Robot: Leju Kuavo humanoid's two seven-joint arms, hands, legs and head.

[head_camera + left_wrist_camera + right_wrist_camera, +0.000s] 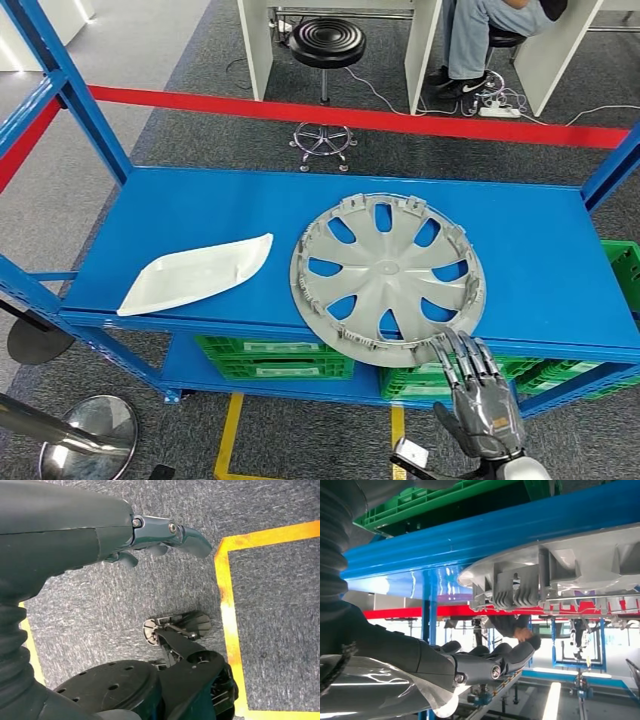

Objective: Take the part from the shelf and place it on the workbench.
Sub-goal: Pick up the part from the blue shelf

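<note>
The right hand (483, 395) comes in at the near right of the head view, fingers (462, 358) stretched forward and spread, their tips at the near rim of the silver hubcap (389, 272); whether they touch the rim I cannot tell. In the right wrist view the same hand (486, 662) lies flat and extended, holding nothing, with a gap between it and the ribbed clips on the hubcap's (561, 575) rim, which juts past the blue shelf edge (478, 535). The hubcap lies flat on the blue shelf (226, 205), right of centre, its near rim overhanging the shelf's front edge. To its left, apart from it, a white curved plastic panel (198, 273) lies on the same shelf. Green crates (275, 355) sit on the level below. Beyond the shelf a red bar (362, 117) runs across, and farther off stand a black round stool (327, 45) and a seated person's legs (472, 40) at a white desk. The left hand (166, 537) hangs low over grey carpet (271, 610) marked with a yellow line (228, 610), its fingers extended and holding nothing.
</note>
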